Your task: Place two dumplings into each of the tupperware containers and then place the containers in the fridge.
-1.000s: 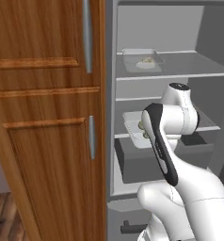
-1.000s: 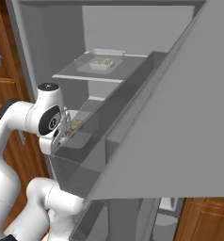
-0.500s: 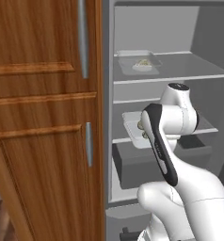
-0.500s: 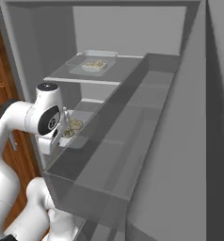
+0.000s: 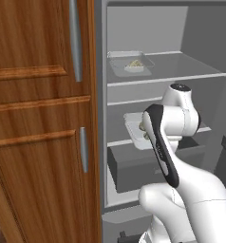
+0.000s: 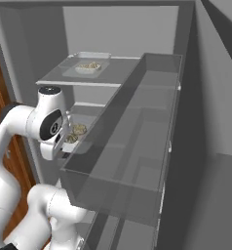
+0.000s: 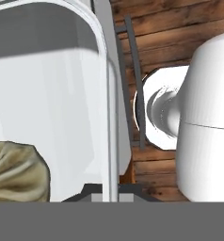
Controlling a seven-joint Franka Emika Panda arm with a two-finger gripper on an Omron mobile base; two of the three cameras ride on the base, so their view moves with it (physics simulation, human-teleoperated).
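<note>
Where end effector [image 7: 110, 194] clamps translucent rounded container [image 7: 52, 94], lumpy pleated dumpling [image 7: 15, 172].

**Wood all around**

Tall wooden cabinets [image 5: 39, 118] stand on the left, warm brown grain, two long grey vertical handles [image 5: 75, 40] near their right edge. Below, in the hand view, brown plank flooring [image 7: 180, 28] shows.

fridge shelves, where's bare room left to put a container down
Upper shelf: one tupperware container sits at its left; the glass to its right, out to the fridge wall, is bare. Lower shelf: crowded at the front left, where the second container held by the pincer and the arm fill the opening. The grey drawer below offers no flat spot.
</note>
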